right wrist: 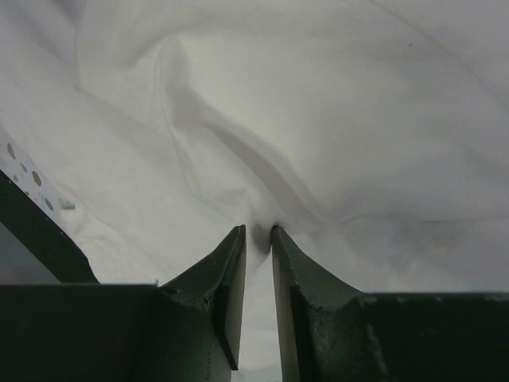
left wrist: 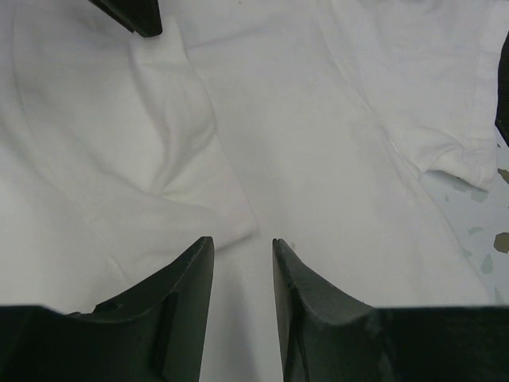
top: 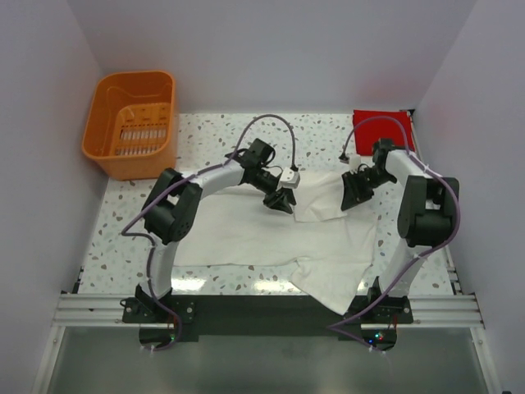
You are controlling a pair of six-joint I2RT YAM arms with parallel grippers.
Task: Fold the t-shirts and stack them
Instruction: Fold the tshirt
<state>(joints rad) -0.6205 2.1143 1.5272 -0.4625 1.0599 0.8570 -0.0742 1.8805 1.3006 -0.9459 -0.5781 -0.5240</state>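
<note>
Two black fingers [left wrist: 184,294] sit at the very bottom of the left wrist view. They belong to the left gripper [left wrist: 242,243]. They stand apart with a gap between them, and nothing is in that gap. Under them lies the cream-white t-shirt [left wrist: 318,119]. The edge of a folded flap of it ends just above the fingertips. At the far right of that view a short sleeve ends, and a bit of the speckled table [left wrist: 487,208] peeks out beside it.

At the bottom of the right wrist view, the right gripper [right wrist: 258,229] has its fingers almost together. A raised fold of the cream-white t-shirt [right wrist: 334,103] runs right into the tips, and the fingers are closing on it there.

From the top camera, the cream-white t-shirt [top: 246,230] is spread over the middle of the table [top: 213,139] and reaches to the right. Its lower right corner comes down close to the base of the right arm. The left gripper [top: 279,201] is over the shirt's top edge, near the middle of the frame. The right gripper [top: 354,190] is at the shirt's upper right part, where the cloth is bunched up.

The red t-shirt [top: 385,116] is a small flat square in the upper right corner of the table. It lies behind the right arm, apart from the white one. An orange basket [top: 98,131] sits at the upper left of the frame, close beside the white shirt but well away from the red one.
</note>
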